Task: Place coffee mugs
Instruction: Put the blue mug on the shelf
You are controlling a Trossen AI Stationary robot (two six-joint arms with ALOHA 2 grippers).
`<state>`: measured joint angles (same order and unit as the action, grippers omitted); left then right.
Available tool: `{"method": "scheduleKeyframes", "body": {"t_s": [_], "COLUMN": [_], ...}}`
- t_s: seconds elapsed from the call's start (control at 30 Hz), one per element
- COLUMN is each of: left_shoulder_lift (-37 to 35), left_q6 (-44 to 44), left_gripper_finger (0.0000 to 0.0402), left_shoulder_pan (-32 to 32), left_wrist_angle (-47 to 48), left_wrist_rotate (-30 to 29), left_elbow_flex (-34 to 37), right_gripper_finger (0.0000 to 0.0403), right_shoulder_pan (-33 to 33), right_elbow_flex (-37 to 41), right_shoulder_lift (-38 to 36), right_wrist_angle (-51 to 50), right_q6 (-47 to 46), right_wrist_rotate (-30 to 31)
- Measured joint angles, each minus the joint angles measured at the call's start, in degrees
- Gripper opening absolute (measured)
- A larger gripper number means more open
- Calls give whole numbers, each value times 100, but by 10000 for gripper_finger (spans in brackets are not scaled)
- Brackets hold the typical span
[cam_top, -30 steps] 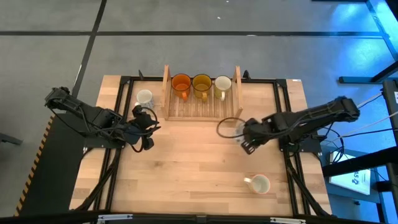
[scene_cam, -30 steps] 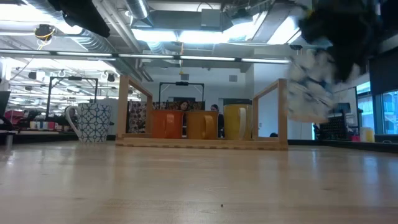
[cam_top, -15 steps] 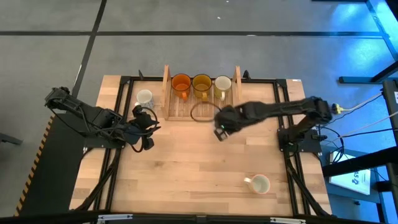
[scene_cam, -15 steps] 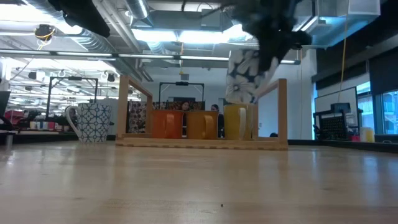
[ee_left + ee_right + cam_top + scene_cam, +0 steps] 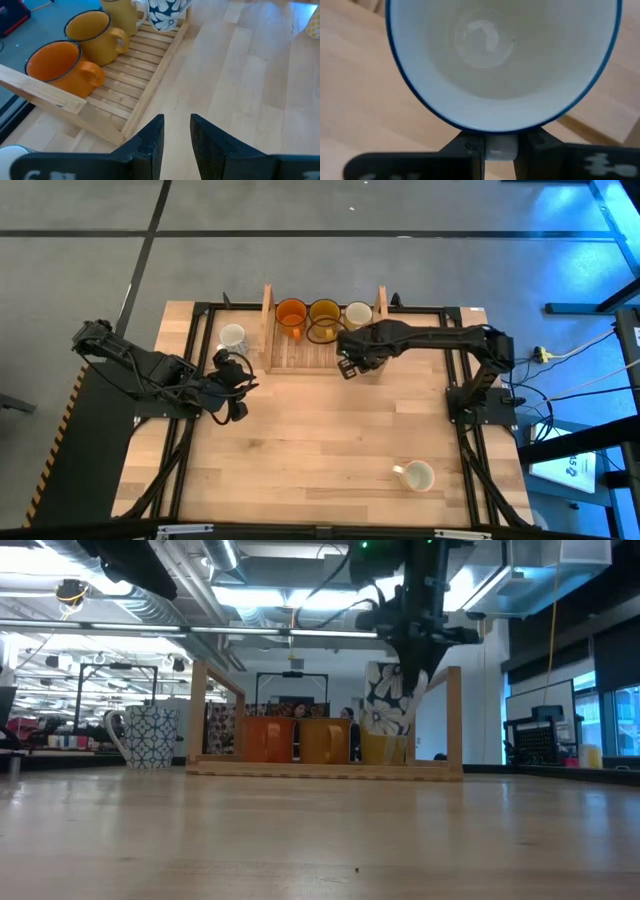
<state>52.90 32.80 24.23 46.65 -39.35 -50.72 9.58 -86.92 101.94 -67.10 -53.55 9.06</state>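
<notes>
My right gripper (image 5: 345,355) is shut on a dark blue mug with white flowers and a blue rim (image 5: 385,700), held tilted over the right end of the wooden slatted tray (image 5: 267,330). In the tray's far row stand the orange mug (image 5: 291,313), the amber mug (image 5: 324,312) and a cream mug (image 5: 358,315). A mug with a dark lattice pattern (image 5: 232,337) stands on the table left of the tray. A cream mug (image 5: 417,475) stands near the table's near right. My left gripper (image 5: 232,385) waits left of centre, slightly open, touching nothing. My right gripper (image 5: 500,150) pinches a small white part (image 5: 500,148) at the mug's side, just outside the blue rim (image 5: 470,127); it looks like the handle. The fingers (image 5: 412,658) come from above, pointing down. The mug hangs below them, lifted clear and tilted, its mouth toward the wrist camera.
The tray has upright wooden end walls (image 5: 453,720) on its left and right and bare slats (image 5: 127,75) in front of the three mugs. Bare wooden tabletop (image 5: 310,440) lies between the tray and the table's near edge. People show far off in the room.
My right arm has swung from the table's right toward its left and far side, carrying the flowered mug from beside the tray's right end to over the tray. Over the last half second the mug has come down a little. My left arm has kept still.
</notes>
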Motion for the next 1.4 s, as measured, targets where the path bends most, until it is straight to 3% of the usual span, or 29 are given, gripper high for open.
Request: {"method": "scheduleKeyframes", "body": {"t_s": [0.43, 1.4], "left_shoulder_lift": [0, 0], "left_q6": [0, -4], "left_gripper_finger": [88, 88], "left_shoulder_pan": [0, 2], "left_wrist_angle": [-11, -29], "left_wrist_rotate": [4, -39], "left_elbow_flex": [0, 0], "right_gripper_finger": [41, 42], "right_shoulder_pan": [370, 547], "right_elbow_flex": [30, -194], "right_shoulder_lift": [667, 719], "right_wrist_angle": [32, 153], "right_q6": [43, -150], "right_wrist_rotate": [-110, -234]}}
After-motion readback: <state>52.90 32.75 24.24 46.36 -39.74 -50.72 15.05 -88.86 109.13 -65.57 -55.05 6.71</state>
